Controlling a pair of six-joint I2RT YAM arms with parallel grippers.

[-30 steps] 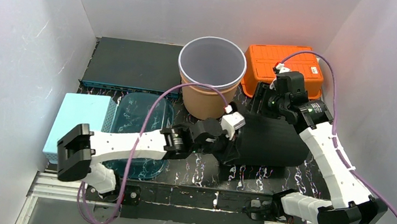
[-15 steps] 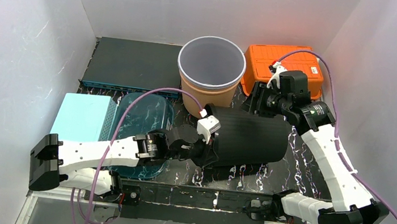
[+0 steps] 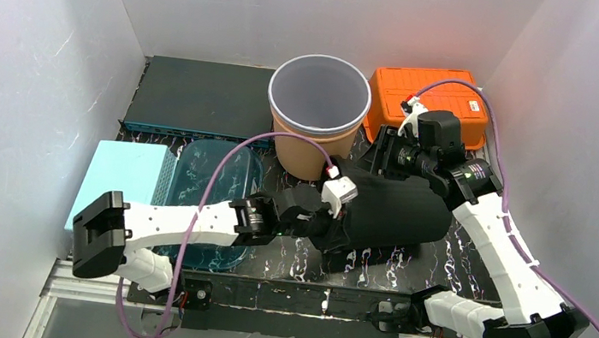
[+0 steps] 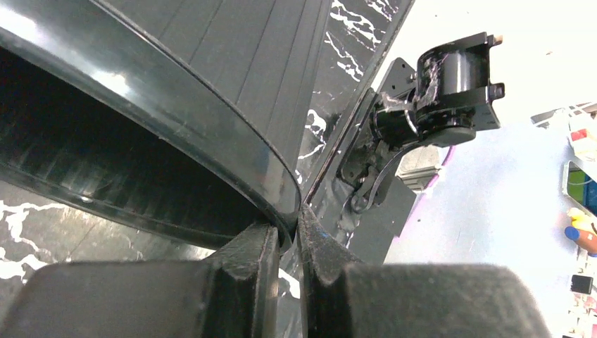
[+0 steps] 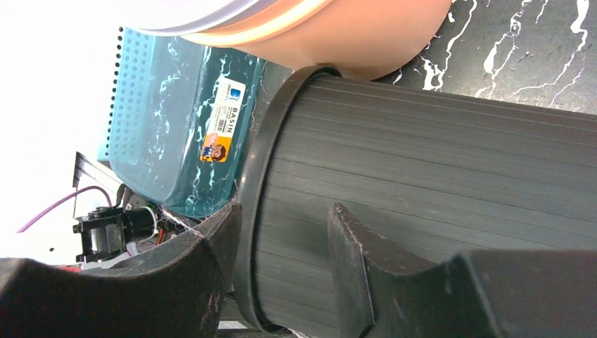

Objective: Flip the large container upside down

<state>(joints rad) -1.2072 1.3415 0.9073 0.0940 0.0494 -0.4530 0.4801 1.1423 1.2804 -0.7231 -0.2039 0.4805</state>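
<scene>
A black bin (image 3: pixel 398 211) lies sideways on the bench (image 3: pixel 463 249), left end effector (image 3: pixel 339 224) at its rim, right end effector (image 3: pixel 382 158) by its far side.

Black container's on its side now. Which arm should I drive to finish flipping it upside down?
Left, I'd say. The left fingers are shut on the black container's rim, so that arm can likely swing it over. The right fingers stand open beside its ribbed wall, gripping nothing.
</scene>
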